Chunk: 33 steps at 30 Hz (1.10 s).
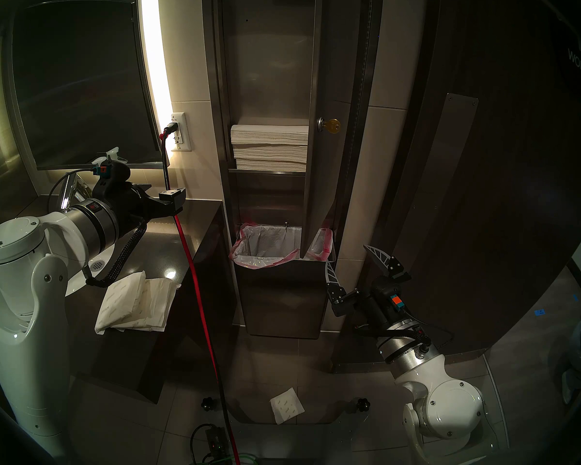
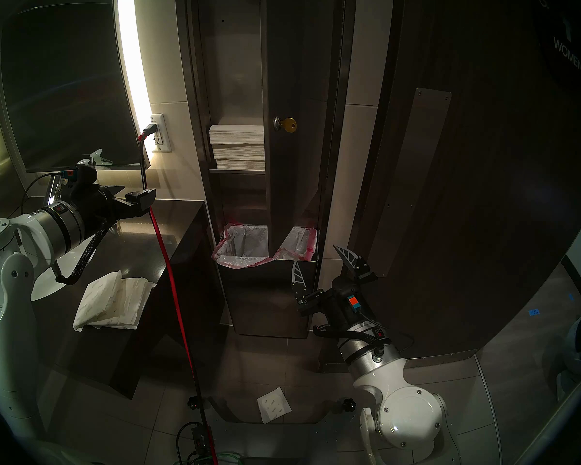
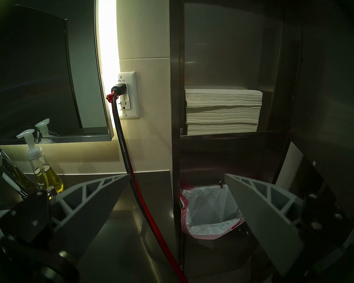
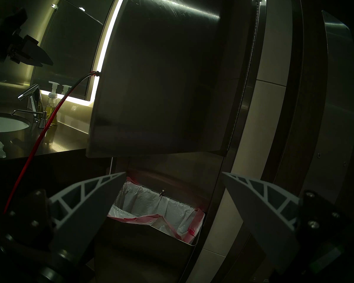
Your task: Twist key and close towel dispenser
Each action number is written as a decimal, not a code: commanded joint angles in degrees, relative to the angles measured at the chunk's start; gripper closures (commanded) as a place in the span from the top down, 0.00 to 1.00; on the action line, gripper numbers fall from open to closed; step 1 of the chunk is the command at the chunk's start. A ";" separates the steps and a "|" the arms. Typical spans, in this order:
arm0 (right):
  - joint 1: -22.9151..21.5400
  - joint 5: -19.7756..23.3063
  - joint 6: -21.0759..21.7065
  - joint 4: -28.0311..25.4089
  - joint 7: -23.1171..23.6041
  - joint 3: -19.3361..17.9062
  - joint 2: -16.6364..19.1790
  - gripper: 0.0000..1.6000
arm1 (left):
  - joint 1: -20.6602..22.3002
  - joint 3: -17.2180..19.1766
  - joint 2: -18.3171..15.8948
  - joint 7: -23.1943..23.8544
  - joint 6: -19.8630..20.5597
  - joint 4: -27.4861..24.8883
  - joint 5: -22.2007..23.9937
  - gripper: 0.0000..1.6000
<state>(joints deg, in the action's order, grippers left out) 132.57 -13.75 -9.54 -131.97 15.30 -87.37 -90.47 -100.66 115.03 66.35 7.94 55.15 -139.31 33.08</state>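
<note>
The towel dispenser point(image 1: 269, 85) stands right of the desk point(image 1: 195, 226), its door point(image 1: 329, 85) swung out with the key point(image 1: 332, 125) in it, a towel stack point(image 1: 269, 147) on its shelf, the bin liner point(image 1: 265, 246) below.

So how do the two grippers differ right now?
The left gripper sits over the counter, left of the towel dispenser; the right gripper is lower, by the bin section, right of the open door. The right gripper is nearer the key. Both are open and empty.
</note>
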 commanded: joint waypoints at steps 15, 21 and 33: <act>-6.92 0.89 -1.21 1.03 3.10 -0.08 1.53 1.00 | 0.07 -0.03 -0.13 -0.27 -0.22 -0.16 0.31 1.00; -10.38 1.75 -1.87 2.56 3.74 -0.59 1.68 1.00 | 0.04 -0.04 -0.19 -0.37 -0.24 -0.16 0.43 1.00; -15.56 1.58 -1.84 5.26 5.11 -0.04 1.80 1.00 | -0.03 -0.04 -0.33 -0.58 -0.32 -0.16 0.67 1.00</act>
<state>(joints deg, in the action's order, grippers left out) 121.22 -11.78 -10.85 -127.03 20.26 -87.99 -88.67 -100.83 115.02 65.95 7.38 55.06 -139.30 33.77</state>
